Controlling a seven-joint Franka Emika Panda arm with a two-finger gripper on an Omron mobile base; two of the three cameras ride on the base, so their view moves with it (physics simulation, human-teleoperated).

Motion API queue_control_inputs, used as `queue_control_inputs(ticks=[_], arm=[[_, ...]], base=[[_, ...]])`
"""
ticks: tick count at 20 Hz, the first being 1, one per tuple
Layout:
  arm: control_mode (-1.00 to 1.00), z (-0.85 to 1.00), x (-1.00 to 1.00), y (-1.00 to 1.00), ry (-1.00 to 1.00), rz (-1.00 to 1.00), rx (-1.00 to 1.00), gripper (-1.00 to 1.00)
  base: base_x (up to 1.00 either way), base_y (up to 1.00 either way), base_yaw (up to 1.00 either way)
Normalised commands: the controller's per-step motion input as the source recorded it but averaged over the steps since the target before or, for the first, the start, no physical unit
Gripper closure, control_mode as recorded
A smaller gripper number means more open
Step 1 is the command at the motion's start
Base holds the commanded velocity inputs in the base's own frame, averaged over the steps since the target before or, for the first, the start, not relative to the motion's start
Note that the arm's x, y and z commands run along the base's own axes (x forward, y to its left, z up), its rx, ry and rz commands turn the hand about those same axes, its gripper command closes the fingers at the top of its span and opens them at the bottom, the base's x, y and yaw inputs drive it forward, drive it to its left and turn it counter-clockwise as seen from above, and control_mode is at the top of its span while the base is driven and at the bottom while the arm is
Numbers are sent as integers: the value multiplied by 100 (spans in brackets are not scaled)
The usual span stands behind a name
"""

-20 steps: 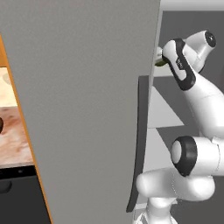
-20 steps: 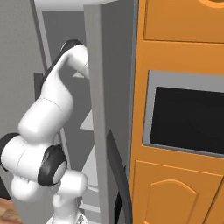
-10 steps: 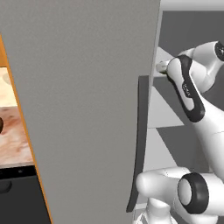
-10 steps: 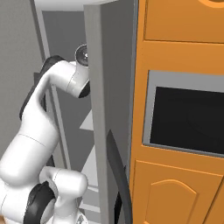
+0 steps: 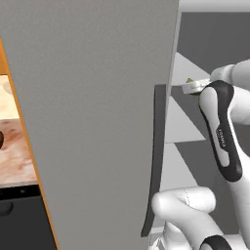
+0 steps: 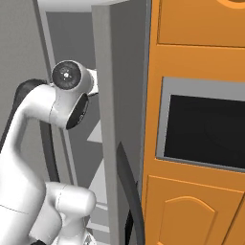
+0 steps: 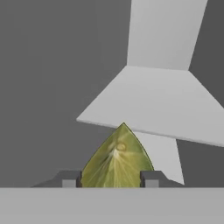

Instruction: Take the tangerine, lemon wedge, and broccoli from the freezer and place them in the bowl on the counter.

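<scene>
Sitting between the dark fingertips [image 7: 151,178] at six o'clock in the hand view, the lemon wedge [image 7: 117,158] is being pinched by the gripper [image 7: 110,179] in front of the freezer [image 5: 97,112]. Judging by this, the wedge's retrieval is underway; next it needs carrying past the door toward the bowl on the counter [image 5: 14,141] at nine o'clock

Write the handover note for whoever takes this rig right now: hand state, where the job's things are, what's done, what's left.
Hand: in front of the open freezer, fingers on either side of the lemon wedge, closed on it.
Lemon wedge: between the fingertips, in front of a pale inner shelf; a bit of green also shows at the hand in the left base view.
Freezer door: open, dark handle facing the base.
Counter: visible left of the door.
Done: wedge grasped.
Left: carry the wedge to the bowl. I can't place the tangerine or broccoli from these views, so check them.
</scene>
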Motion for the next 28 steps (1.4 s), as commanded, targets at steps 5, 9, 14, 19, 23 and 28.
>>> queue_control_inputs(ticks=[5,9,14,19,23,28], arm=[[-100,15,-99,1,1,-8,0,100],[-100,25,-89,3,3,-11,0,100],[-100,15,-80,10,3,-10,0,100],[-100,13,-78,19,8,-12,1,100],[-100,13,-49,22,6,-7,4,100],[-100,20,-12,18,8,-2,7,100]], base=[[0,0,0],[0,0,0],[0,0,0],[0,0,0],[0,0,0],[0,0,0]])
